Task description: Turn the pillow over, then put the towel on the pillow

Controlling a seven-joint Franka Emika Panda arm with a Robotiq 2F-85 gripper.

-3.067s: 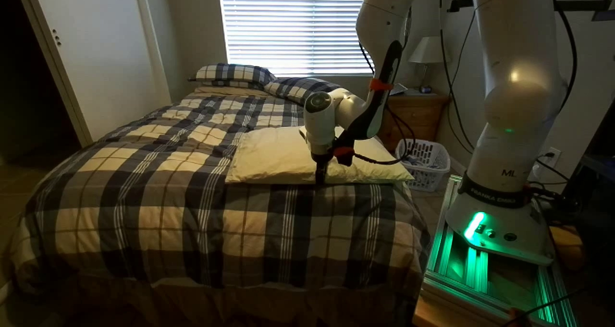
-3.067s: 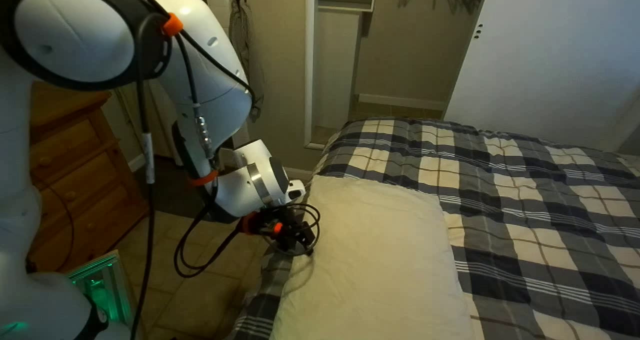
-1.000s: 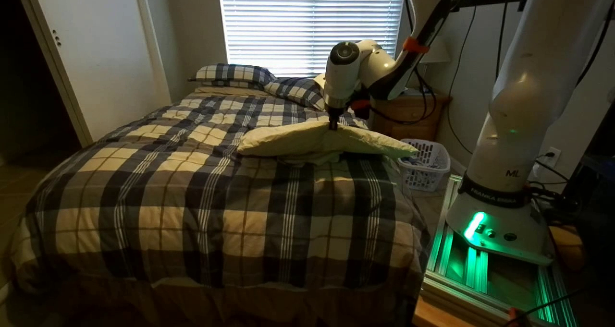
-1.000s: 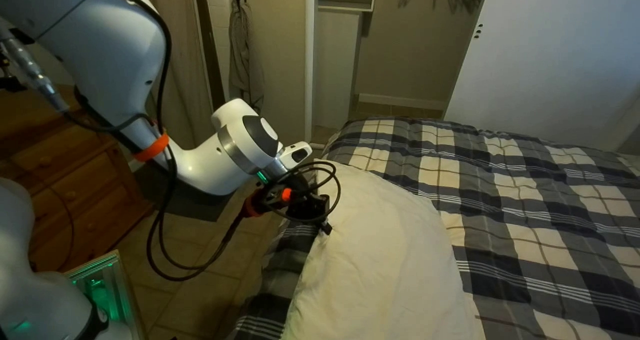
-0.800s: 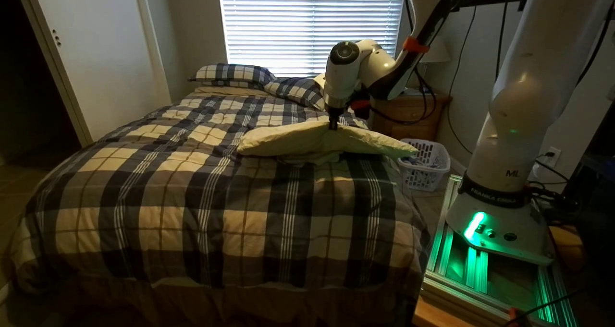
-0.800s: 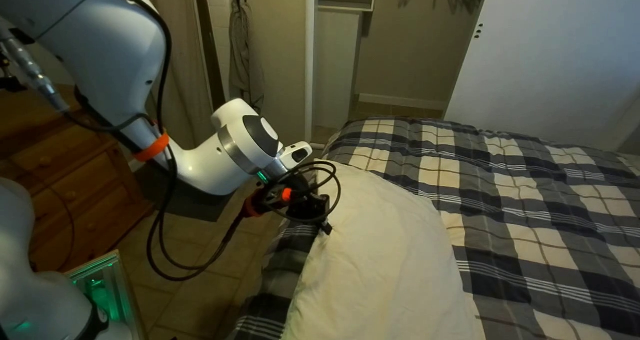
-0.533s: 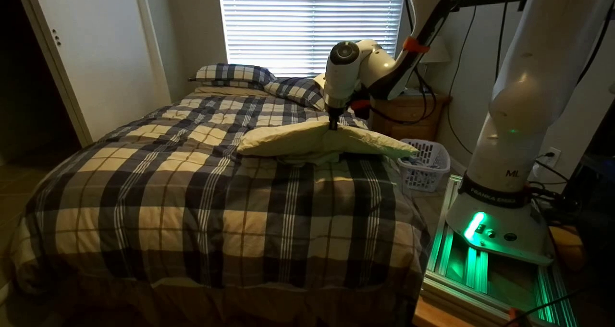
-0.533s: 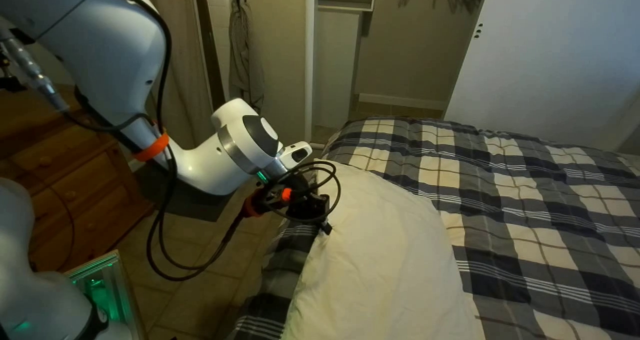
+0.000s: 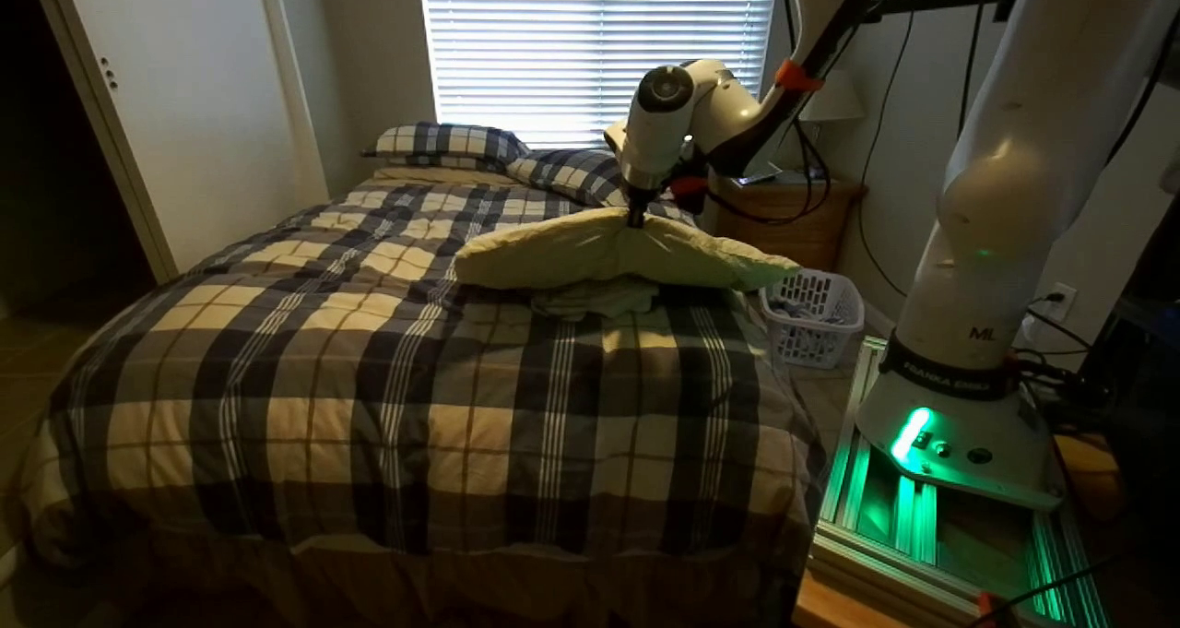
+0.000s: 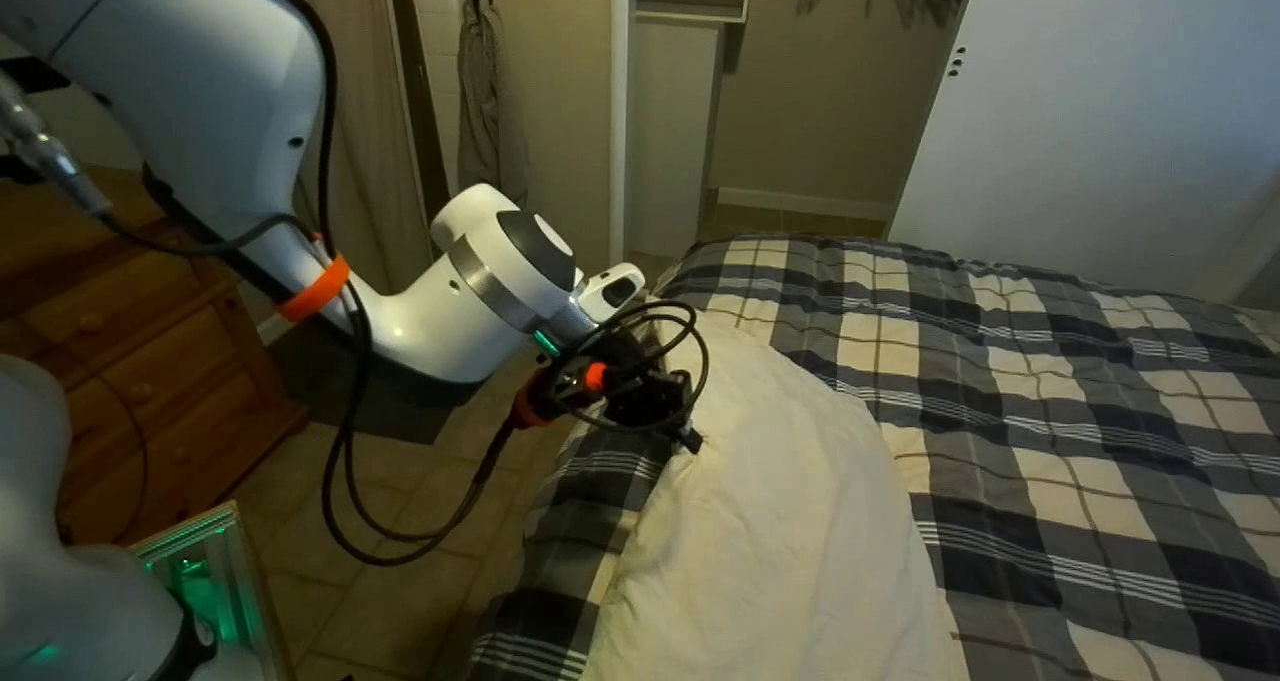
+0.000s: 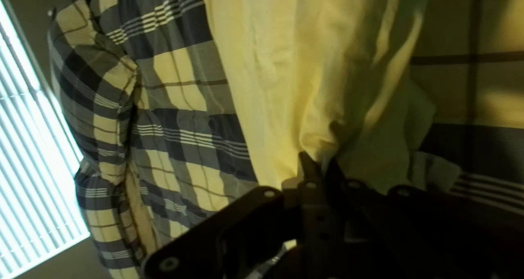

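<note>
The cream pillow point(image 9: 544, 257) is partly raised off the bed, its middle pulled up into a peak while both ends droop. My gripper point(image 9: 636, 220) is shut on a pinch of its edge at that peak. In the wrist view the pillow point(image 11: 266, 66) bunches into folds between the dark fingertips point(image 11: 308, 168). An exterior view shows the gripper point(image 10: 692, 443) tilted against the near long side of the pillow point(image 10: 790, 521). Beneath the raised edge, a crumpled whitish towel point(image 9: 597, 300) lies on the bedspread, partly covered by the pillow.
A plaid bedspread point(image 9: 387, 397) covers the bed, with plaid pillows point(image 9: 447, 141) at its head by the window. Beside the bed stand a white laundry basket point(image 9: 816, 319) and a wooden nightstand point(image 9: 797, 218). A wooden dresser point(image 10: 150, 381) is behind the arm.
Three seconds ago the pillow lay flat. Its gripped edge has since risen and shifted towards the bed's head, rising further in the last half second. More of the towel shows underneath.
</note>
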